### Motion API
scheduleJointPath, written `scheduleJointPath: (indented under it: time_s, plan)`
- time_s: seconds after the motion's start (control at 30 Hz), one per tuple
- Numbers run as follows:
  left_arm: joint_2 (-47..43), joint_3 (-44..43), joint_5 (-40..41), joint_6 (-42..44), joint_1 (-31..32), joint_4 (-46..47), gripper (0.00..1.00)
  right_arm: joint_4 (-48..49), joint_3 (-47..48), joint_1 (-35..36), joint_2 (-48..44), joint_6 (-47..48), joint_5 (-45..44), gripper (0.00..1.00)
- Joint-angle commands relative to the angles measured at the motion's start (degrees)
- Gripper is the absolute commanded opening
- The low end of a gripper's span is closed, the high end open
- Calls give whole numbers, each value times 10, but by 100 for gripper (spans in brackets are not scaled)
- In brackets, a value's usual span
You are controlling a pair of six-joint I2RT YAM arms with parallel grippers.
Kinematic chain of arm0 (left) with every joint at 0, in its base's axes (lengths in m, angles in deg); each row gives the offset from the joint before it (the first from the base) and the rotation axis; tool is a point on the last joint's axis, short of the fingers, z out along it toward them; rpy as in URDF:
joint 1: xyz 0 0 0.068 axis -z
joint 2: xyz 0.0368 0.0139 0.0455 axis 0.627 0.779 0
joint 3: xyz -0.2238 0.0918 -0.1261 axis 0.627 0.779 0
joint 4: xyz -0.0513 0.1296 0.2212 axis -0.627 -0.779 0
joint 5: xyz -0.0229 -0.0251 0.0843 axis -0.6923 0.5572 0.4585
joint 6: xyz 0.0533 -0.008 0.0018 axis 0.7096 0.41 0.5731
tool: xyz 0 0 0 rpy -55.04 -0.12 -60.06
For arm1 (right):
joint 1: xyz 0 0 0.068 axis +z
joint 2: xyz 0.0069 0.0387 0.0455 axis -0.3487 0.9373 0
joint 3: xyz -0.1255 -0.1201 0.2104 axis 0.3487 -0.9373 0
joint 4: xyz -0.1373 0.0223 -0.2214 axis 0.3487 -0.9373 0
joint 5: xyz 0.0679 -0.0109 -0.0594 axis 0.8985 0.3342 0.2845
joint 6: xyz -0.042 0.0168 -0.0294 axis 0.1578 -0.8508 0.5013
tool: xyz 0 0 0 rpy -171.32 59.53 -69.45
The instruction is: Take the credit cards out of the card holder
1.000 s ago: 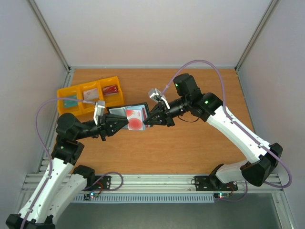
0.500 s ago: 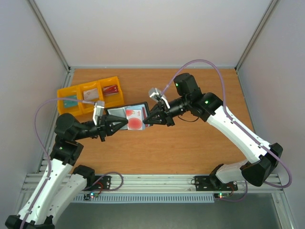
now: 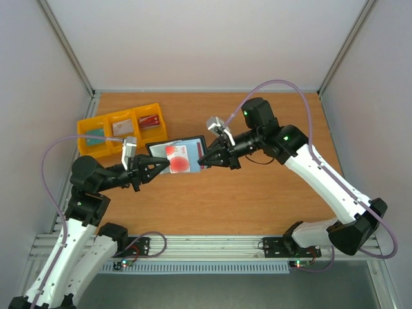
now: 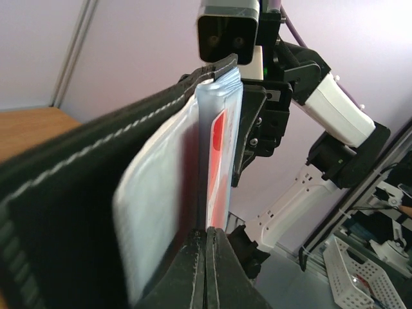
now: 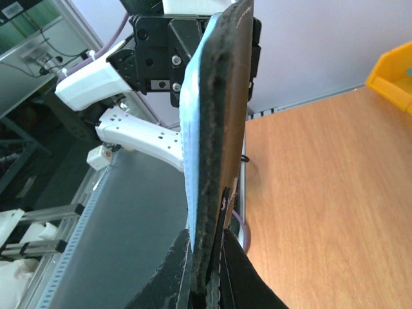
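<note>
Card holder (image 3: 177, 153): black, folded open, inner side up, held over the wooden table (image 3: 270, 193) a little left of its middle, between the two claws. Apparently lifted off the table, since both wrist views show it edge-on with walls and arms behind it.

Right claw (image 3: 199, 161): pointing in from the right, pressed together on the right edge of the card holder. In the right wrist view, closed at the bottom of the picture on the thin black cover (image 5: 225, 109), with the pale blue pocket layer lying against the cover's left face.

Left claw (image 3: 168, 166): pointing in from the left, pinching the near left part of the card with red circle (image 3: 179, 161). In the left wrist view, shut tight (image 4: 207, 257) on the narrow edge of this white and red card (image 4: 217, 154), which stands between pale pocket layers, beside the stitched black cover (image 4: 71, 206). Partly inside the pocket, partly out of it; how far out, hard to tell.

The far part of the card with red circle also pale, its marks too small to read. Not possible to make out a second card.

Yellow bins (image 3: 85, 123): on the far left part of the table, three compartments in a row holding a teal, a whitish and a red card. Near the far left corner of the card holder, apparently not touching it.
</note>
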Motion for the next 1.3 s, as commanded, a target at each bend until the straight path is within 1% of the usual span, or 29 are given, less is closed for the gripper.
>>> scheduleJointPath:
  time_s: [0.0,0.13,0.27,0.37,0.43,0.5,0.57,0.63,0.8,0.93,1.0,1.03,1.07,1.17,1.27]
  plan:
    - [-14,-19,10,-2,-14,-3,0,-8,3,-16,-28,14,25,1]
    - [-14,-20,13,-8,-21,7,0,-10,3,-18,-26,14,29,1]
    - [-16,-15,9,5,-22,-4,0,-6,1,-17,-27,12,32,1]
    - [-13,-5,-3,7,-22,22,0,4,1,-17,-22,0,34,1]
    - [-7,-3,-2,-2,-20,36,1,22,-1,-16,-18,-15,54,1]
    - [0,-1,-7,-3,-13,50,12,35,0,-5,-14,-21,55,1]
    - [5,-1,-2,-7,-5,53,23,26,8,8,-10,-10,39,1]
    - [11,0,3,-10,2,57,29,25,11,12,-4,-8,45,1]
    - [13,-2,10,-15,5,55,32,36,9,12,-2,-11,58,1]
    - [11,0,-9,-11,7,68,30,35,12,13,5,-12,57,1]
    - [12,-2,-25,-11,10,76,27,30,16,13,10,-9,53,1]
    - [12,-5,-32,-12,11,79,24,27,17,12,11,-8,51,1]
    - [13,-7,-39,-11,14,80,19,24,18,13,12,-3,47,1]
    - [11,-15,-50,-7,14,78,2,18,19,10,13,2,31,1]
    - [4,-20,-25,-9,14,43,0,14,21,4,15,0,29,1]
